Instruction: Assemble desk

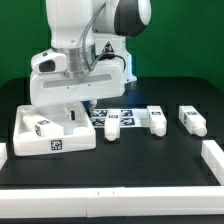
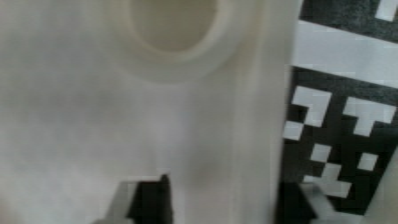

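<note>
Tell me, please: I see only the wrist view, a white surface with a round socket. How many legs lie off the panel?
Observer: Three lie off the desk panel: near leg, middle leg and far leg, all toward the exterior view's right.
Operator: Is something on the panel?
Observer: Yes, a tagged leg lies inside its rim.
Operator: Whose tags are beside me?
Observer: They belong to the marker board, flat beside the panel.
</note>
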Tool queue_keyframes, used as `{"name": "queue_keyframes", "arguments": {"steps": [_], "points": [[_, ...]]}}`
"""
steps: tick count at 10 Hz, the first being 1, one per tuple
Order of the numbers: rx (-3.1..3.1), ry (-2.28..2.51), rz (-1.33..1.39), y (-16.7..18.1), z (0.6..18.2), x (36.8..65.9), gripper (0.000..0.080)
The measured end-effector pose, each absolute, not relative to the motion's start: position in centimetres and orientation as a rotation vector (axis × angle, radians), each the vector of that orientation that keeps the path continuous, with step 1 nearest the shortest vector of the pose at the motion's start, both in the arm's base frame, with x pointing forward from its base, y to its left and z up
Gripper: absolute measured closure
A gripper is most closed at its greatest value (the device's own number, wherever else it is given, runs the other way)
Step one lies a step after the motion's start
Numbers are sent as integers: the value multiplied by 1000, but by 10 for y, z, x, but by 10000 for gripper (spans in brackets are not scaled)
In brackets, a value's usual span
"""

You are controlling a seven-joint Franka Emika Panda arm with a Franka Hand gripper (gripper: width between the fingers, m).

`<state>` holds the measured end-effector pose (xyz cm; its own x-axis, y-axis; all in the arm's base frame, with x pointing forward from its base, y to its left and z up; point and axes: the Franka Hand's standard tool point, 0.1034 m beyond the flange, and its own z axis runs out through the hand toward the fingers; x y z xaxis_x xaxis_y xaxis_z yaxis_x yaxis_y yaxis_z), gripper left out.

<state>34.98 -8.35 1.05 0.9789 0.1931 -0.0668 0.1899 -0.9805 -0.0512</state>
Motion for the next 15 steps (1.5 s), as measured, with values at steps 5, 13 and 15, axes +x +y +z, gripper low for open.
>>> {"name": "queue_keyframes", "arguments": {"steps": [5, 13, 15], "points": [[-3084, -346, 97, -80, 13, 354, 747], [-3028, -728, 86, -64, 49, 372, 745], [-2901, -1125, 110, -55, 59, 410, 745]]}}
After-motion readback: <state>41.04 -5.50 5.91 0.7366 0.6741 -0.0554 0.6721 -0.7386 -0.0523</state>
